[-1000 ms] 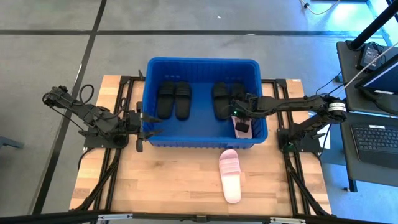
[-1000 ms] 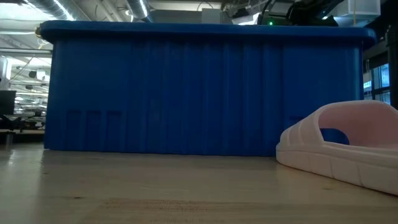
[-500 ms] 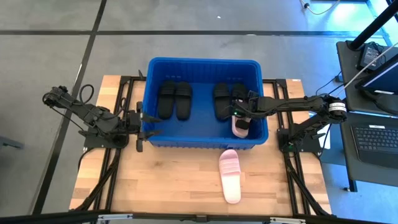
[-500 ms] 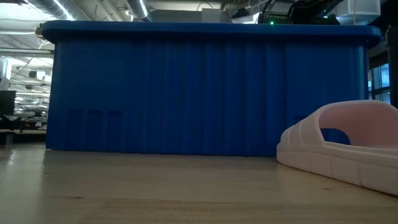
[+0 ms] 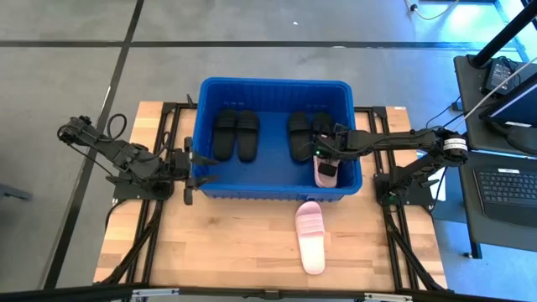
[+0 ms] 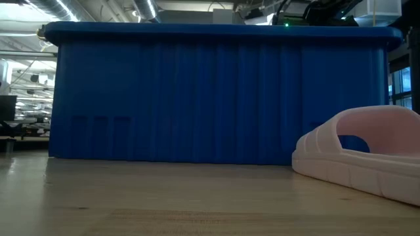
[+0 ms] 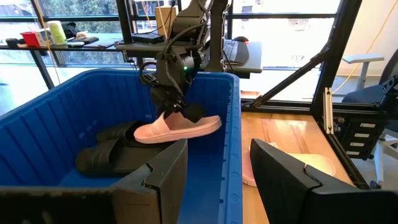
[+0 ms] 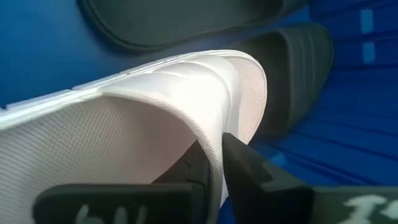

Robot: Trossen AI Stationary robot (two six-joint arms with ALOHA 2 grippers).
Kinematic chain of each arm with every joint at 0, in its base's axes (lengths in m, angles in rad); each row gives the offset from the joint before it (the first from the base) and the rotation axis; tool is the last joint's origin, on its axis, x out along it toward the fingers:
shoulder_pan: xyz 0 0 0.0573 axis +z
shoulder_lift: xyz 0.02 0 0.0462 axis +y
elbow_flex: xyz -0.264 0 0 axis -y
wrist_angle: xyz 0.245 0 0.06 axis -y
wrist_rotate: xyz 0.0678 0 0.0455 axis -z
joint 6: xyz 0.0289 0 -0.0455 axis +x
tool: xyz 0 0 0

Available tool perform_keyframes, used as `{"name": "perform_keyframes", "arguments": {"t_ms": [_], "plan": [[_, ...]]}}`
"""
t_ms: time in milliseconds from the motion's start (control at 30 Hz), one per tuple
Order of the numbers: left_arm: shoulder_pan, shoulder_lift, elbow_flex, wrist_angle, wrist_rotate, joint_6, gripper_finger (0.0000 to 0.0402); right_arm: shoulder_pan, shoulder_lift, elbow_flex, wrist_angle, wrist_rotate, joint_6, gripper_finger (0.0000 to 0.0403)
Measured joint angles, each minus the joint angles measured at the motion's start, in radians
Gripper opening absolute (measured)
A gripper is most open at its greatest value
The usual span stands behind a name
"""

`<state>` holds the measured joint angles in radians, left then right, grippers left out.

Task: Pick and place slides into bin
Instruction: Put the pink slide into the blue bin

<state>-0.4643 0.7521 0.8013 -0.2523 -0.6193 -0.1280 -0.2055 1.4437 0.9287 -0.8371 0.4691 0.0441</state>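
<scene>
Pink slide (image 7: 177,127) hangs inside blue bin (image 5: 277,87), pinched at strap by right gripper (image 7: 176,104), fingers closed on it; right wrist cam shows its ribbed strap, mesh-textured footbed. 2nd pink slide (image 5: 310,235) on wood table (image 5: 226,243). Left gripper (image 5: 198,168) gapes empty at bin wall.

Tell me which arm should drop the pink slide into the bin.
Right. The right gripper is shut on the pink slide above the bin; the left gripper waits open at its outer wall.
</scene>
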Motion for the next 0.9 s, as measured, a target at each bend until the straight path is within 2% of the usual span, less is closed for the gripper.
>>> {"name": "perform_keyframes", "arguments": {"t_ms": [433,900], "plan": [[0.000,0.000,0.000,0.000,0.000,0.000,0.0171,0.000,0.000,0.000,-0.024,-0.004,-0.026,0.0064],[0.000,0.000,0.000,0.000,0.000,0.000,0.0171,-0.001,0.002,0.000,-0.060,-0.084,-0.050,0.0155]]}}
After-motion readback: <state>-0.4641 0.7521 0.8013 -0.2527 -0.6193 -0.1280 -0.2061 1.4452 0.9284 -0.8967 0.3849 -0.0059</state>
